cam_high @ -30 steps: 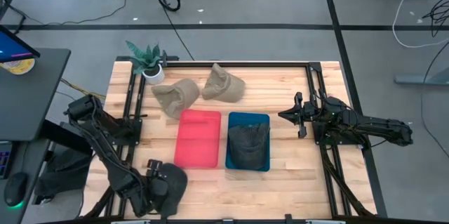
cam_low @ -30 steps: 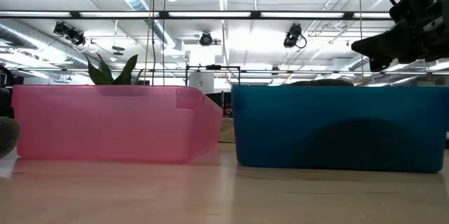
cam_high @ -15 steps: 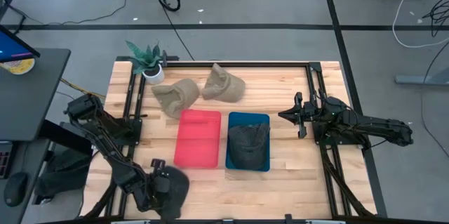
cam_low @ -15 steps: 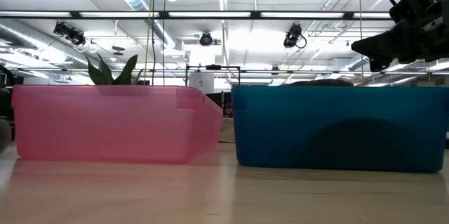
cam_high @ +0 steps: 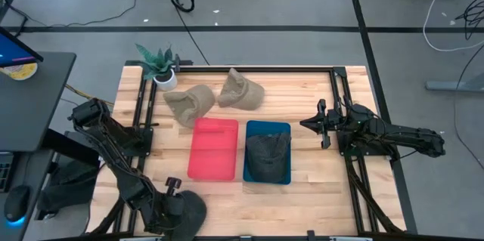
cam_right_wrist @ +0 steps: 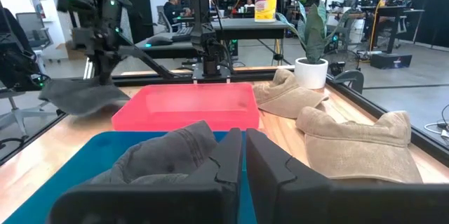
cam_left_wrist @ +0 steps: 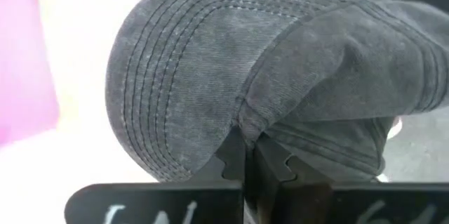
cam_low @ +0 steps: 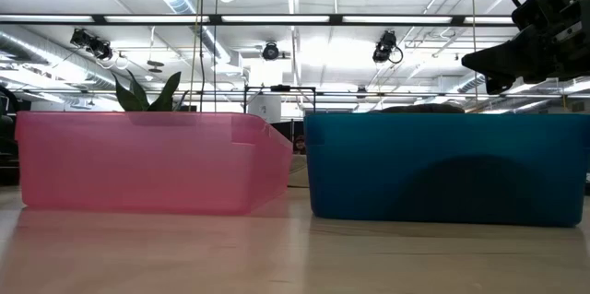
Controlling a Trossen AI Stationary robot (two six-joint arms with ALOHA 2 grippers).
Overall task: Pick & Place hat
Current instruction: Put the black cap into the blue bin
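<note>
A dark grey hat (cam_high: 189, 211) hangs near the table's near left corner, with my left gripper (cam_high: 174, 194) shut on it; the left wrist view shows its stitched brim (cam_left_wrist: 154, 76). The right wrist view shows this hat (cam_right_wrist: 77, 96) above the tabletop. A second dark grey hat (cam_high: 266, 156) lies in the blue bin (cam_high: 283, 129). The red bin (cam_high: 213, 149) stands beside it. Two tan hats (cam_high: 189, 103) (cam_high: 240, 90) lie at the far side. My right gripper (cam_high: 308, 123) hovers shut, right of the blue bin. My left gripper pinches the hat between its two fingers at the fold where the brim meets the crown (cam_left_wrist: 243, 122). The fingers come at it from above. The hat hangs clear of the table, brim spread out to one side.
A potted plant (cam_high: 159, 66) stands at the far left corner. A black frame rail (cam_high: 333, 90) runs round the table's edge. Bare wood lies along the near edge (cam_high: 302, 203). A person sits in the room beyond the table (cam_right_wrist: 172, 3).
My left gripper has shut on the dark grey hat and moved toward the table's near edge. The hat has risen clear of the table and left the low view's left edge.
</note>
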